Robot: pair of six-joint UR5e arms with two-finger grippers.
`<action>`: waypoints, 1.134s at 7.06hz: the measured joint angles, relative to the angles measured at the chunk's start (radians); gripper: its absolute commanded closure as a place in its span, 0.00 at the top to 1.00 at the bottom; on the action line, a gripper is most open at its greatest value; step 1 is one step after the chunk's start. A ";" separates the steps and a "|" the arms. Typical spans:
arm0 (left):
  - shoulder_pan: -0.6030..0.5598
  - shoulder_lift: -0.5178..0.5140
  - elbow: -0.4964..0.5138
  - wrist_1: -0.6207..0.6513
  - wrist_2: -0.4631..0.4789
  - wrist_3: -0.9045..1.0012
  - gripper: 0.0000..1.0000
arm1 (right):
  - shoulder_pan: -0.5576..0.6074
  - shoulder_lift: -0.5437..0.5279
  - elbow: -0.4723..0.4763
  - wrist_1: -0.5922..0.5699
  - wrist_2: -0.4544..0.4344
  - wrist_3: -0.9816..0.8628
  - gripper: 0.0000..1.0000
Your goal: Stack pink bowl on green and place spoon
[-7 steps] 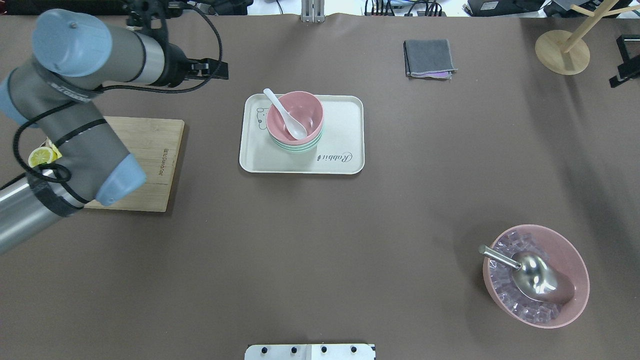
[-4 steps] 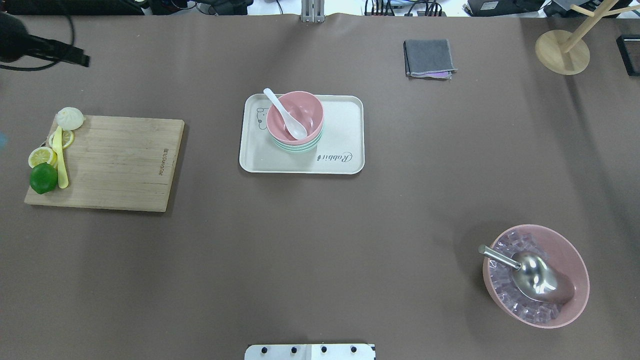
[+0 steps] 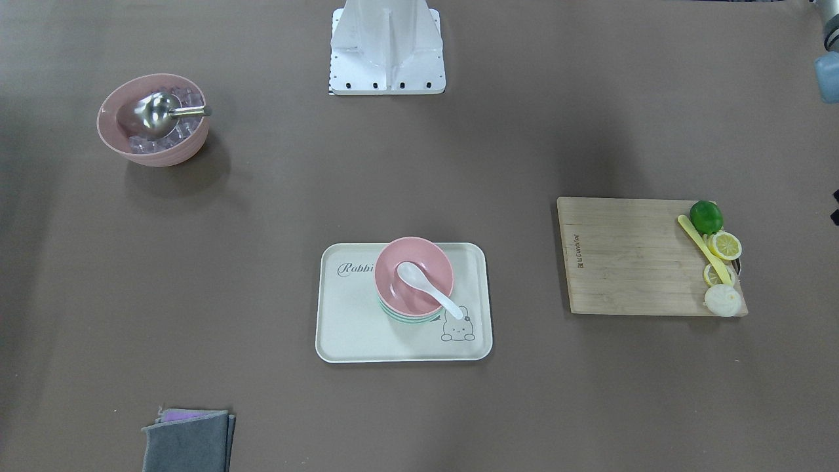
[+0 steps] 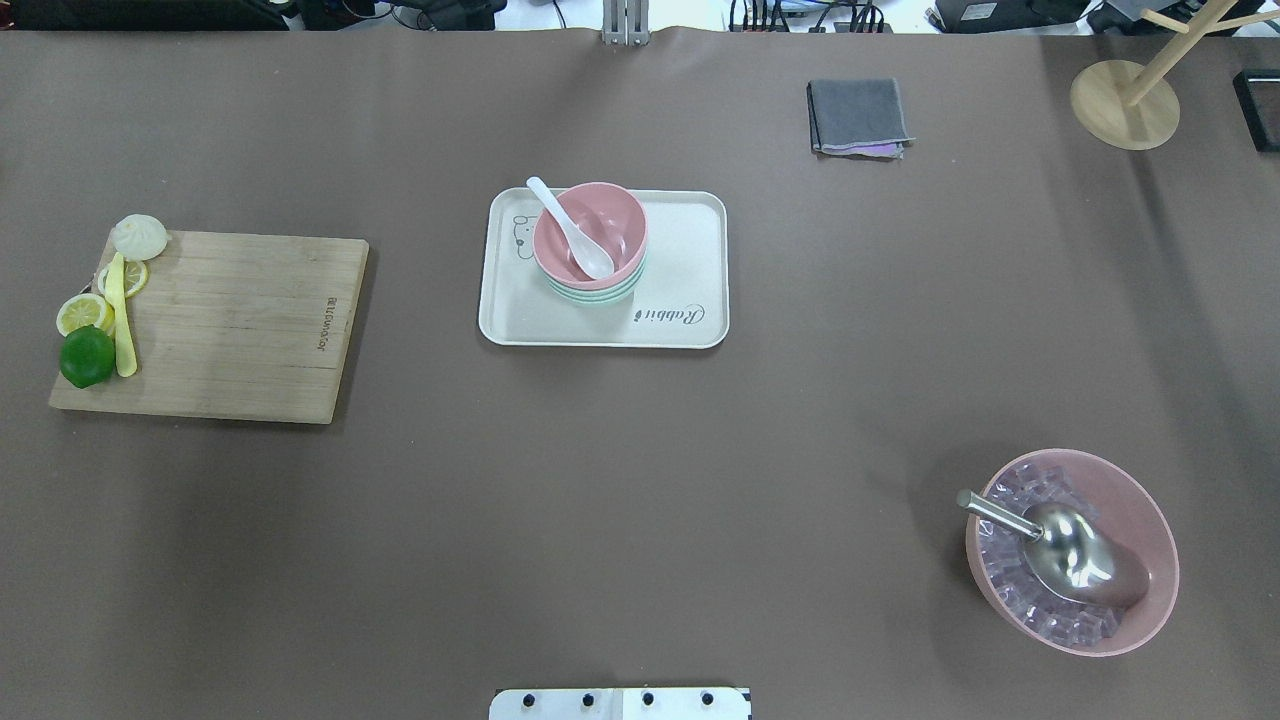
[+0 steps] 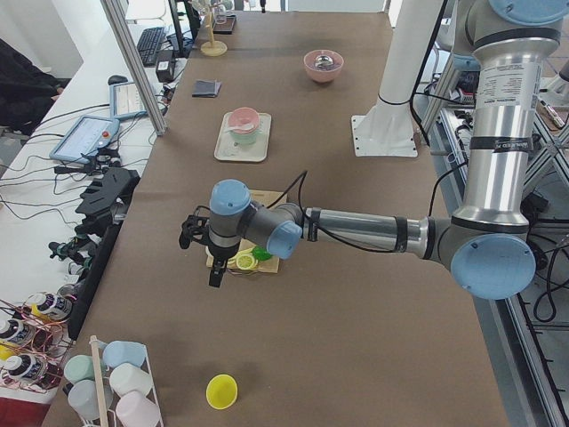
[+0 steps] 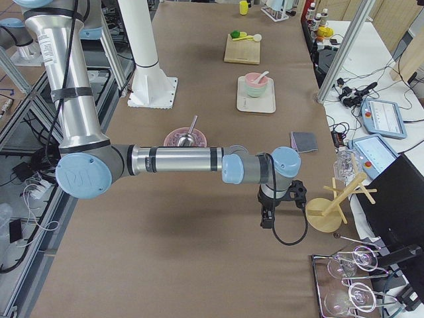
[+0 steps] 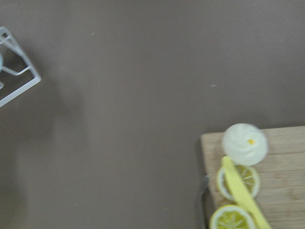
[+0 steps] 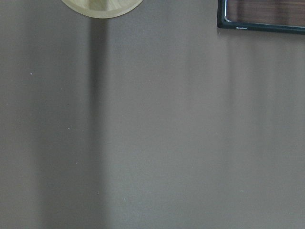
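Observation:
The pink bowl (image 4: 612,222) sits nested on top of the stack of pale green bowls (image 4: 598,296) on a cream tray (image 4: 680,290). The white spoon (image 4: 570,228) lies in the pink bowl, its handle sticking out over the rim. The same stack shows in the front-facing view: the pink bowl (image 3: 426,259), the spoon (image 3: 427,288), the green bowls (image 3: 409,320). My left gripper (image 5: 203,249) hangs by the end of the cutting board, far from the tray. My right gripper (image 6: 266,215) hangs near the wooden stand. Both show only in side views, and both are open.
A wooden cutting board (image 4: 230,325) with a lime, lemon slices, a yellow utensil and a white bun lies on the left. A ridged pink bowl (image 4: 1150,500) with ice and a steel scoop stands at the near right. A grey cloth (image 4: 860,117) and a wooden stand (image 4: 1125,105) are at the back.
My left arm has swung off the left side of the overhead view and uncovered the cutting board. The right gripper has left the right edge. The bowls and spoon have not moved.

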 measured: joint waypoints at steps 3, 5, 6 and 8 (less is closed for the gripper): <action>-0.094 0.006 -0.010 0.171 -0.089 0.135 0.98 | 0.015 -0.092 0.099 -0.005 0.039 0.025 1.00; -0.107 0.033 -0.054 0.211 -0.098 0.143 0.98 | 0.016 -0.155 0.147 -0.003 0.055 0.028 1.00; -0.110 0.047 -0.066 0.216 -0.098 0.144 0.98 | 0.016 -0.167 0.154 -0.003 0.063 0.028 1.00; -0.111 0.059 -0.064 0.226 -0.098 0.145 0.98 | 0.016 -0.172 0.155 -0.004 0.073 0.030 1.00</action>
